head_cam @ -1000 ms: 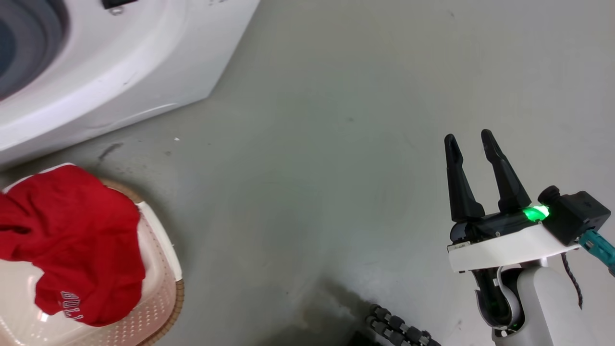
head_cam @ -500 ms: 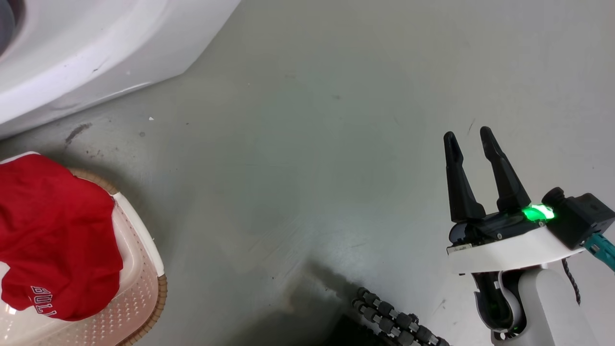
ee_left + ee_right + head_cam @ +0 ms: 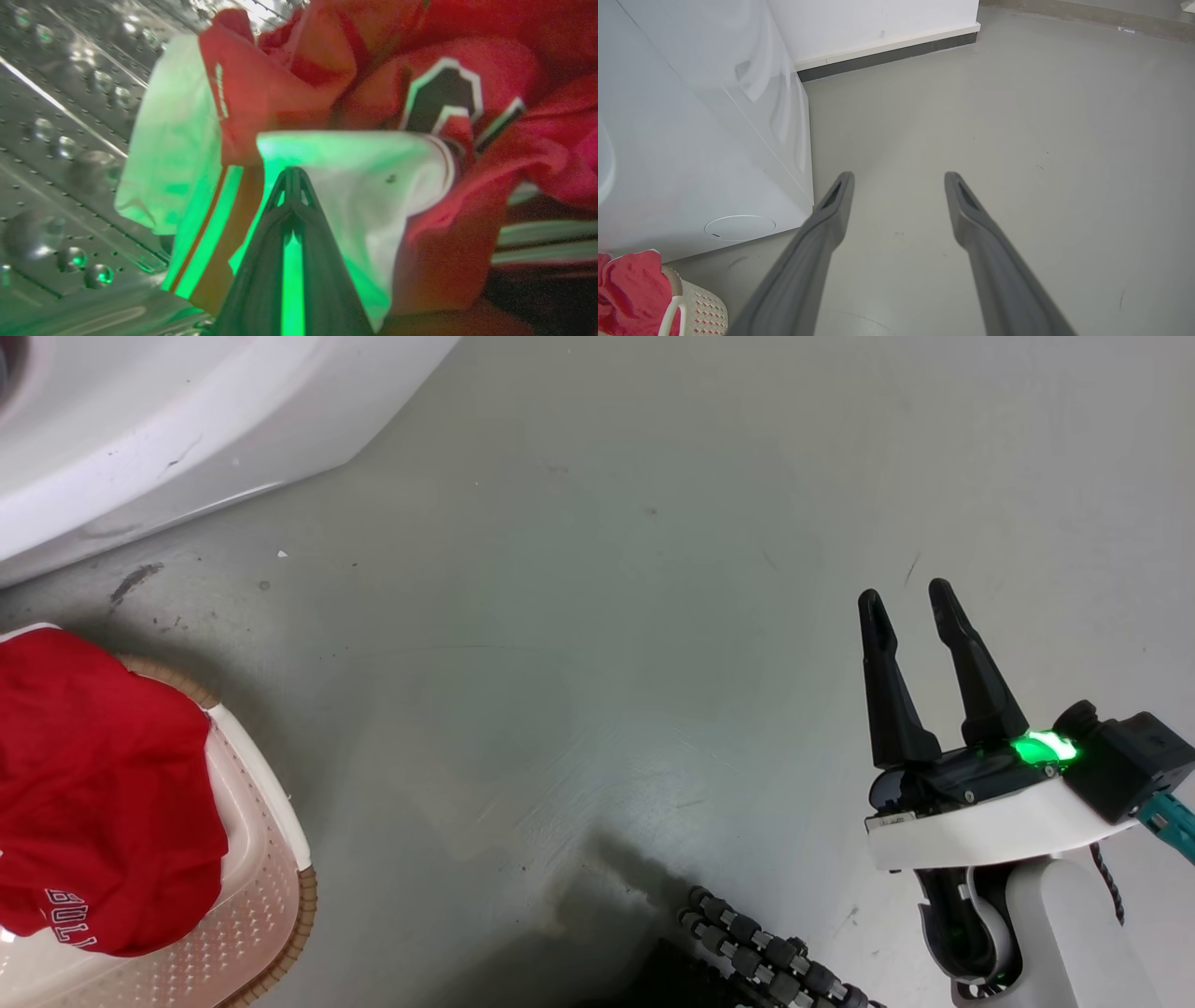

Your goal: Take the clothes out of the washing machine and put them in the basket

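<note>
Red clothes (image 3: 103,784) lie heaped at nine o'clock in the head view, draped over the brown rim of the basket (image 3: 266,887), whose perforated wall shows at eight o'clock. At eleven o'clock sits the white washing machine (image 3: 140,429), with grey floor (image 3: 597,616) across the middle and a black segmented cable (image 3: 756,943) at six o'clock. At four o'clock the right gripper (image 3: 904,597) hangs over bare floor, well apart from the basket, its two fingers spread and a green light glowing at its base. In the left wrist view the perforated steel drum (image 3: 56,140) lies at nine o'clock. At six o'clock the left gripper (image 3: 292,175) has its fingers pressed together, tips against a white fold of a red jersey (image 3: 280,88); whether cloth is caught between them cannot be told. A black, white-outlined numeral (image 3: 439,100) shows at one o'clock.
</note>
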Motion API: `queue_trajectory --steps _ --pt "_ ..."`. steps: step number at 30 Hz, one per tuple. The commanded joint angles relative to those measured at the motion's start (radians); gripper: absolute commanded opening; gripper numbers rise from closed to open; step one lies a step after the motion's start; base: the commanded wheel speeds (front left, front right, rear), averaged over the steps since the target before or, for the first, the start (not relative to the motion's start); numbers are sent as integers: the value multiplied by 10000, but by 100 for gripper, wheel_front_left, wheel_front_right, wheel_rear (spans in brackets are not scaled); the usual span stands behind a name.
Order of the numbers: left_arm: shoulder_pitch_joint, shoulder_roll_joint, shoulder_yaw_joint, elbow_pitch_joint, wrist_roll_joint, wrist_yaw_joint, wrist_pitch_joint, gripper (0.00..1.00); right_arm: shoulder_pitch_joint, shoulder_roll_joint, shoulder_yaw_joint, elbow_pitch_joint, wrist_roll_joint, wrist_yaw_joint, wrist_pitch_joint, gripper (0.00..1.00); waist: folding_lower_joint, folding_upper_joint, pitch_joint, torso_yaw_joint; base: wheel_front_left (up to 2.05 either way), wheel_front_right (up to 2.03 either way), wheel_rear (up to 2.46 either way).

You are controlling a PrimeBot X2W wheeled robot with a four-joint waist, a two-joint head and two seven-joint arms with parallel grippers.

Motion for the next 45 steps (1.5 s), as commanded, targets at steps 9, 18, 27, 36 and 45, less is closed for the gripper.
queue_trajectory --steps 9,18,27,36,45 --pt "-751 -157 -90 744 215 144 -1942 0 -237 9 39 5 95 -3 -19 100 -1 0 -203 -94 0 0 0" --pt "-549 -689 86 1725 -132 314 -3868 0 -298 9 -145 116 -110 -3 -19 100 -1 0 -858 -30 0 0 0" --pt "117 -1594 282 2485 -598 574 -5835 0 -132 9 -580 56 -517 -3 -19 100 -1 0 -1601 450 0 0 0" --pt "760 -1984 465 2286 -993 839 -6714 0 16 9 -832 1 -620 -3 -19 100 -1 0 -1865 659 0 0 0" --pt "1664 -2071 630 1593 -1371 1126 -6645 100 111 7 -907 -68 -605 -3 -19 100 -1 0 -1902 758 0 0 0"
